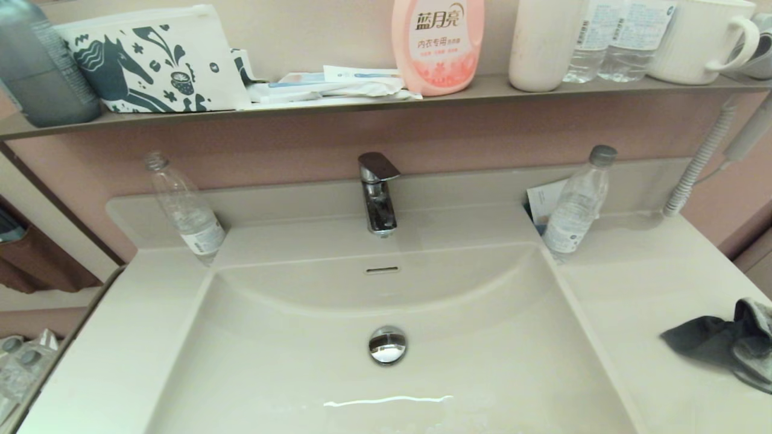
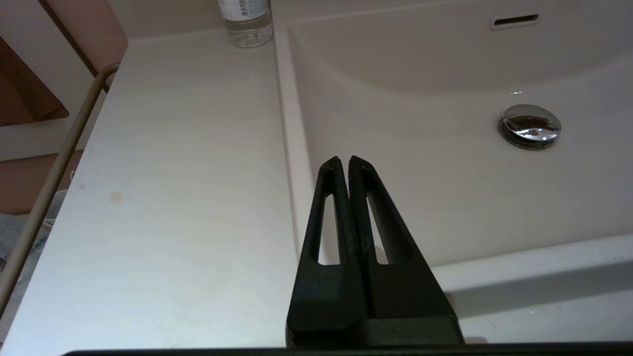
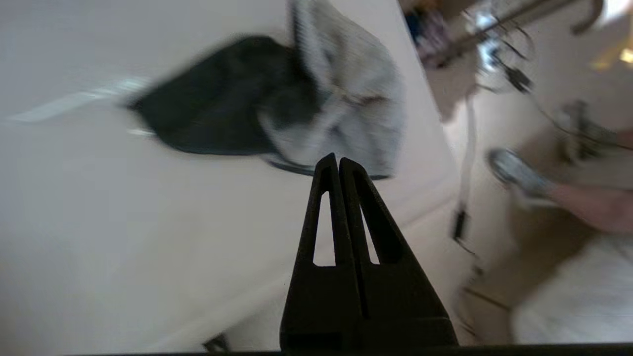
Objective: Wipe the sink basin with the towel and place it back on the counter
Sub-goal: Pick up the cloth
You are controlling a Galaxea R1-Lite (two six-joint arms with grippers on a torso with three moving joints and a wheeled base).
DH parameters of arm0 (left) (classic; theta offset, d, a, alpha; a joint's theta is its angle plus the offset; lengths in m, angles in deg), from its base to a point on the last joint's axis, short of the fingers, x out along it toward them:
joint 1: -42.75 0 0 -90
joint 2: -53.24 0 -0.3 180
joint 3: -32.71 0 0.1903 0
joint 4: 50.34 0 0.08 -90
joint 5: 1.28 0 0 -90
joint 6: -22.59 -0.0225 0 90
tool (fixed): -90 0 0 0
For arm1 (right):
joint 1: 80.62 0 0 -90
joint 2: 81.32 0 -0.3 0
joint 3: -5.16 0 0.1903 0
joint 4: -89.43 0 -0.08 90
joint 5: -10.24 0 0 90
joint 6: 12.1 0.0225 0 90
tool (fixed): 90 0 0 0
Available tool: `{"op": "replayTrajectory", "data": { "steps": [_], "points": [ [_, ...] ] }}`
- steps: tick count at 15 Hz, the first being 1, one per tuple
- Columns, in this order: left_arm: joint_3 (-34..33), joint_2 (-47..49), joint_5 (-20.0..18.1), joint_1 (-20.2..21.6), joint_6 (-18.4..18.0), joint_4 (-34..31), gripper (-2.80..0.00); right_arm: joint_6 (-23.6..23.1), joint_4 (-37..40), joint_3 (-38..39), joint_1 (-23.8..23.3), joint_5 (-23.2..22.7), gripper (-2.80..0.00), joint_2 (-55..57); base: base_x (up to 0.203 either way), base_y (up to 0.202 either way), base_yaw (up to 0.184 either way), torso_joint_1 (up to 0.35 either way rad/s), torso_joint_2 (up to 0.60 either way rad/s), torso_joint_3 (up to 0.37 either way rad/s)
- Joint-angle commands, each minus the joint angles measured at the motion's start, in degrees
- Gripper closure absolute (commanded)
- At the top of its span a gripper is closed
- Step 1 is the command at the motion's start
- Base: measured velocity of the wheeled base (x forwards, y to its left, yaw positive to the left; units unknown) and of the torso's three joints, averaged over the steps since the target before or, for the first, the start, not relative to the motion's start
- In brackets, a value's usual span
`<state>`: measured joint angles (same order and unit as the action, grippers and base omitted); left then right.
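Observation:
The towel (image 1: 727, 341) lies crumpled on the counter (image 1: 639, 283) at the far right, dark charcoal with a pale grey fold. In the right wrist view the towel (image 3: 277, 99) sits just beyond my right gripper (image 3: 338, 162), which is shut with nothing in it and hangs above the counter's front edge. The sink basin (image 1: 386, 313) is an off-white bowl with a chrome drain plug (image 1: 387, 344) and an overflow slot (image 1: 382, 269). My left gripper (image 2: 344, 162) is shut and empty, over the basin's left rim (image 2: 292, 148). Neither gripper shows in the head view.
A chrome faucet (image 1: 377, 191) stands behind the bowl. Clear plastic bottles stand at the back left (image 1: 186, 208) and back right (image 1: 578, 202) of the counter. A wall shelf (image 1: 374, 99) above holds a horse-print pouch (image 1: 154, 60), a pink bottle and mugs. A metal rail (image 2: 54, 173) runs along the counter's left edge.

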<state>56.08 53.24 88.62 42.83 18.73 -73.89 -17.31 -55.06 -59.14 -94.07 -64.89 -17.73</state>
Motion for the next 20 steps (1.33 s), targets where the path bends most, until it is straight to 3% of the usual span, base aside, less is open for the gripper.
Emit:
{"op": "replayTrajectory", "data": {
  "steps": [1, 2, 3, 9, 14, 20],
  "points": [
    [0.0, 0.1, 0.0, 0.0, 0.0, 0.0, 0.00, -5.2, 0.4, -1.6, -5.3, 0.1, 0.00, 8.9, 0.000, 0.000, 0.000, 0.000, 0.00, 0.000],
    [0.0, 0.1, 0.0, 0.0, 0.0, 0.0, 0.00, -8.1, 0.3, -2.2, -7.8, 0.1, 0.00, 11.1, 0.000, 0.000, 0.000, 0.000, 0.00, 0.000],
    [0.0, 0.1, 0.0, 0.0, 0.0, 0.0, 0.00, -9.3, 0.2, -2.9, -8.9, -0.2, -2.80, 12.5, 0.000, 0.000, 0.000, 0.000, 0.00, 0.000],
    [0.0, 0.1, 0.0, 0.0, 0.0, 0.0, 0.00, -11.6, 0.5, -7.0, -13.4, -3.0, -2.80, 19.6, 0.000, 0.000, 0.000, 0.000, 0.00, 0.000],
    [0.0, 0.1, 0.0, 0.0, 0.0, 0.0, 0.00, -13.2, 0.7, -9.5, -18.4, -17.0, -2.80, 26.8, 0.000, 0.000, 0.000, 0.000, 0.00, 0.000],
    [0.0, 0.1, 0.0, 0.0, 0.0, 0.0, 0.00, -14.3, 0.2, -12.4, -18.4, -20.6, -2.80, 31.7, 0.000, 0.000, 0.000, 0.000, 0.00, 0.000]
  ]
}}
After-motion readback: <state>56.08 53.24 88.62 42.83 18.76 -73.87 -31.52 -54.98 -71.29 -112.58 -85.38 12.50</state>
